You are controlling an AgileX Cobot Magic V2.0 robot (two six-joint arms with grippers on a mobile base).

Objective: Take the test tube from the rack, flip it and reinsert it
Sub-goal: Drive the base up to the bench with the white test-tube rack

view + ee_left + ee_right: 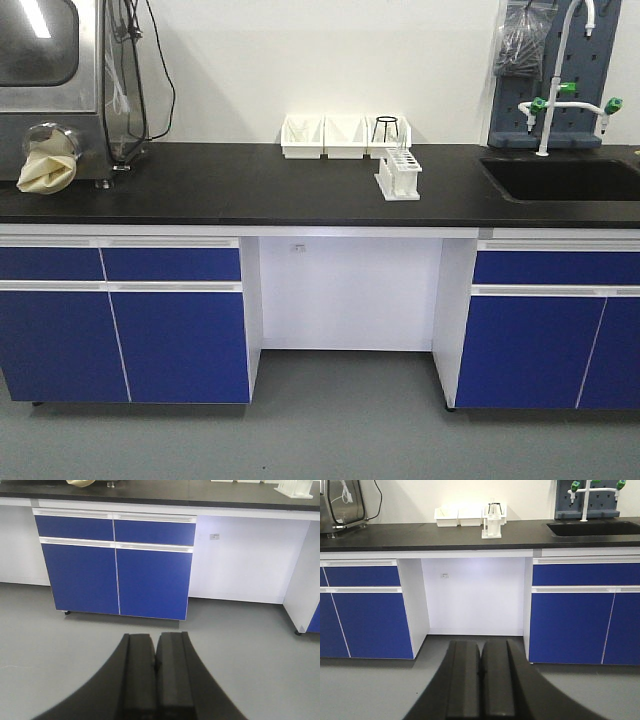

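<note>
White rack (398, 176) stands mid-surface (250, 190), test tube (404, 160) upright in it, axis vertical. Both arms' fingers pressed together, empty, well short. The right gripper (481, 645) faces the rack nearly head-on; for the left gripper (155, 639) it lies far right.

Counter (250, 190): black, smooth, with a dull sheen. Rack (399, 180): white plastic, matt. Test tube (404, 160): clear glass (barely resolved at this range). Storage bins (325, 136): white plastic, faintly glossy. Cabinet doors (180, 340): blue, smooth, satin; handle strips (170, 243) pale and metal-looking. Floor (340, 440): grey, matt, even. Enclosure (88, 60) at far left: brushed metal. Left gripper (155, 642) and right gripper (481, 647): jaws black, matt, plastic-looking.
</note>
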